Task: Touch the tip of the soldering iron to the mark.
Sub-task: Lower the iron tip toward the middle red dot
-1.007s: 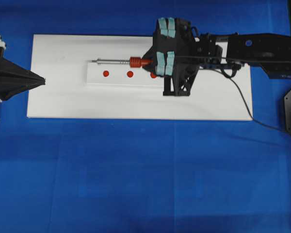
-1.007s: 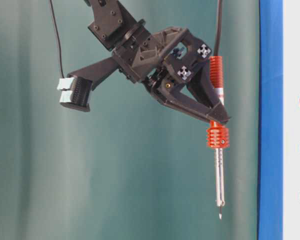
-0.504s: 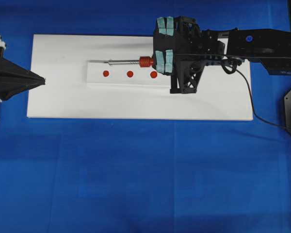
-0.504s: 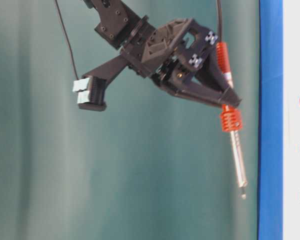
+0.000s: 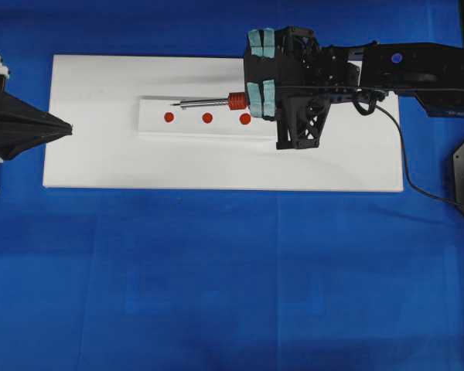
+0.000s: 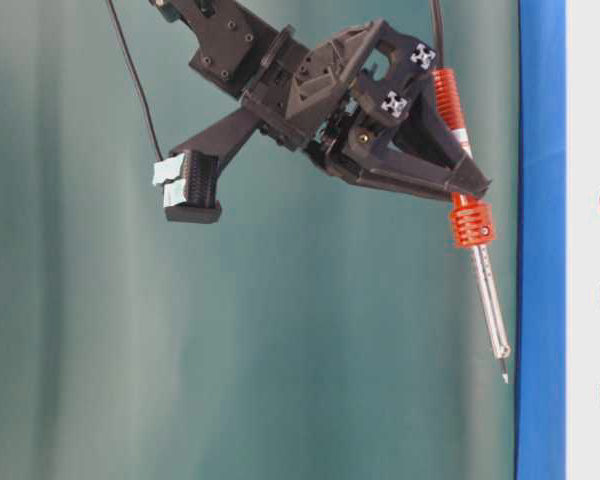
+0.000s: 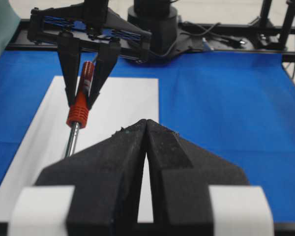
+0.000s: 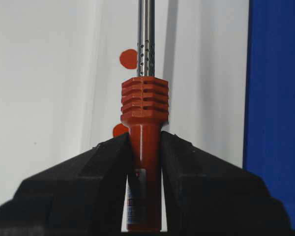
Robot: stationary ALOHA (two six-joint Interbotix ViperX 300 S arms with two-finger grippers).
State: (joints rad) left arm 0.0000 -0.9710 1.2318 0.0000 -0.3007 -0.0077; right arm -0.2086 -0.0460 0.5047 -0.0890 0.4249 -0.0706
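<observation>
The right pincer (image 5: 247, 100) is clenched on the soldering iron (image 5: 216, 101), its tip (image 5: 172, 104) pointing toward 9 o'clock above the marks. The left pincer (image 5: 68, 128) is closed, holding nothing.

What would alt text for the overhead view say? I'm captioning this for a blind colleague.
The right gripper holds a soldering iron by its red-orange handle, shaft pointing left over a white board with three red dots. Its tip lies just above the leftmost dot. The left gripper, shut, sits at the board's left edge.
</observation>
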